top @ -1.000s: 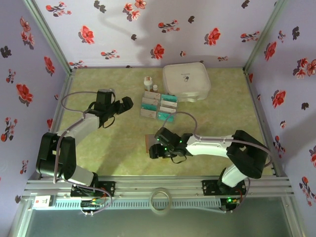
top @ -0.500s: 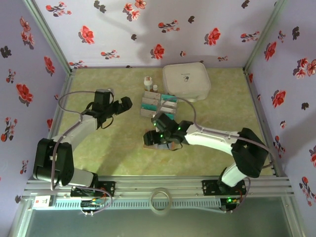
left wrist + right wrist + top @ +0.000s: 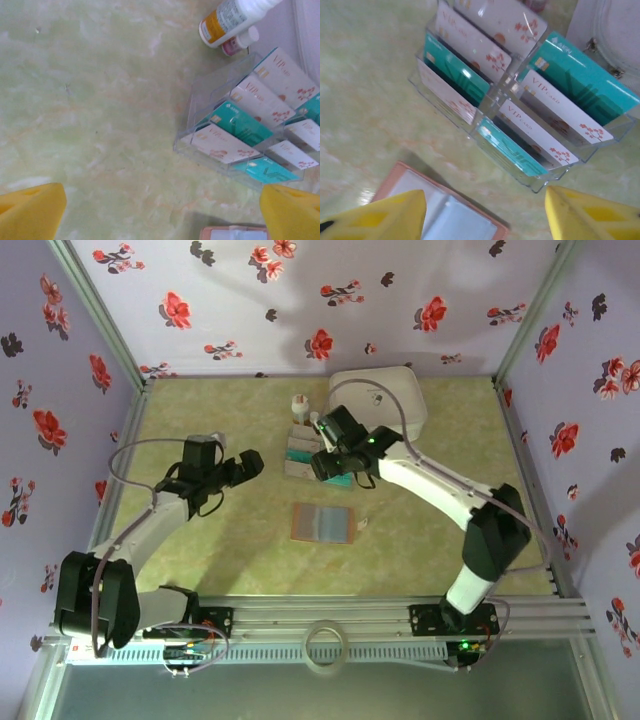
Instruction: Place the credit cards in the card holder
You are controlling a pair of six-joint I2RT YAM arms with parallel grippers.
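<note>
The released right gripper [image 3: 485, 200] hangs over the white and teal credit cards [image 3: 545, 100] — upright in a clear plastic rack [image 3: 535, 182], easy to pinch — near the flat reddish-brown card holder [image 3: 323, 523].

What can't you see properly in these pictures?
- Top view: the right gripper covers some of the credit cards, so they can't be counted.
- Left wrist view: the bottom edge cuts off the card holder; the top edge cuts the white bottle, and its label is too blurred to read.
- Right wrist view: the corner cuts off the white case; the cards' small print is too blurry.
</note>
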